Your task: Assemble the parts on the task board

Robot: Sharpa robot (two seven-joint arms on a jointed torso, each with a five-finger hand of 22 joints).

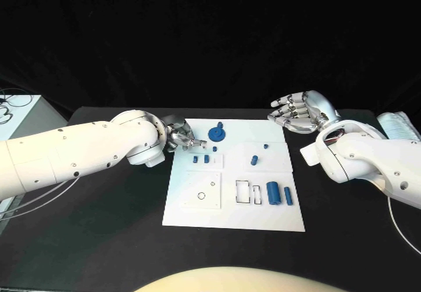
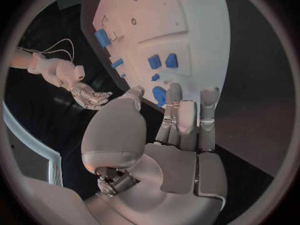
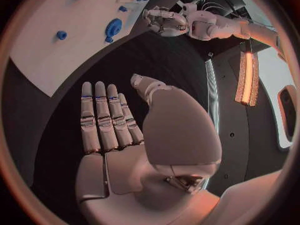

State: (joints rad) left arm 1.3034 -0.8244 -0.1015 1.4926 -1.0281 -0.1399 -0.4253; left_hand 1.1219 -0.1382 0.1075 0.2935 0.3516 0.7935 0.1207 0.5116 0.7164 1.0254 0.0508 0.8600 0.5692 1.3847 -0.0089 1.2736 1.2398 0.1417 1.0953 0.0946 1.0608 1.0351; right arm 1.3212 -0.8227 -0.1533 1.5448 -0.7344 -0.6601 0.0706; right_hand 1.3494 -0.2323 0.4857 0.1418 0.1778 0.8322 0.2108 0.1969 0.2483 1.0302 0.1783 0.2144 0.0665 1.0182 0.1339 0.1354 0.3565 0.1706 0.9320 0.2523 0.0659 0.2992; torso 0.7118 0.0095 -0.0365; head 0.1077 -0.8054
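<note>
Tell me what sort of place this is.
Probably a robotics lab test bench: a black table against a dark backdrop, a white task board with small blue parts laid out for assembly, and loose cables at the side.

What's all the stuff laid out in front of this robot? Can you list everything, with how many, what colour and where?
Table: one, black, under everything.
Task board: one, white, middle of the table.
Gear-like round part: one, blue, far end of the board, close to the left hand.
Small pegs: two, blue, standing side by side on the board's left half.
Small parts: four, blue, right of the pegs and by the gear-like part.
Cylinder: one, blue, lying near the board's right edge.
Slim bar: one, blue, just right of the cylinder.
Clear stacked items: pale, far right table edge; count and kind unclear.
Cables: far left edge.
Left hand: silver, at the board's far left corner, holding nothing.
Right hand: silver, open, beyond the board's far right corner.
</note>
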